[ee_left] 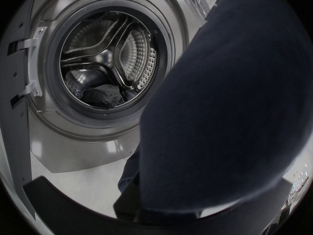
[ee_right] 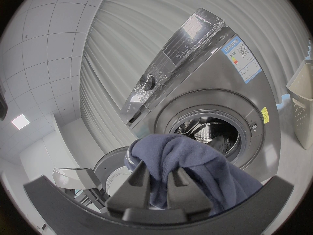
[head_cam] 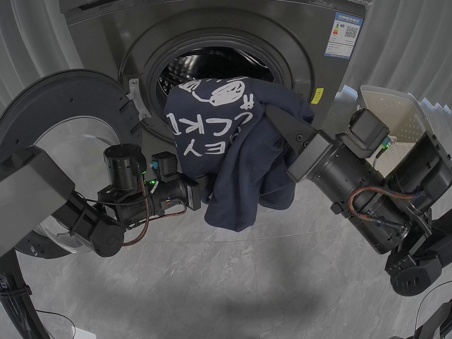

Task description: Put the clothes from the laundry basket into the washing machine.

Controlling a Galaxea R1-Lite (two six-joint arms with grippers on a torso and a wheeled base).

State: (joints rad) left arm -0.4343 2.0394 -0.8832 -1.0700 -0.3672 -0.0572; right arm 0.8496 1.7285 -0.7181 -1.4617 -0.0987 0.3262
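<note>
— How is the right arm (head_cam: 348,175) set?
— It comes in from the right. The right gripper (ee_right: 158,171) has its fingers (ee_right: 138,188) pinched on the navy garment (head_cam: 226,156).
— And the left arm (head_cam: 136,198)?
— Low on the left, wrist pointing right, its end under the cloth.

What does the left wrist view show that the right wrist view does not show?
Left wrist view only: the hinge and, plainly, a dark cloth lying in the drum. Right wrist view only: the dial, the basket and the right gripper, shut on the shirt. Both: the navy shirt, the open door and the open drum.
</note>
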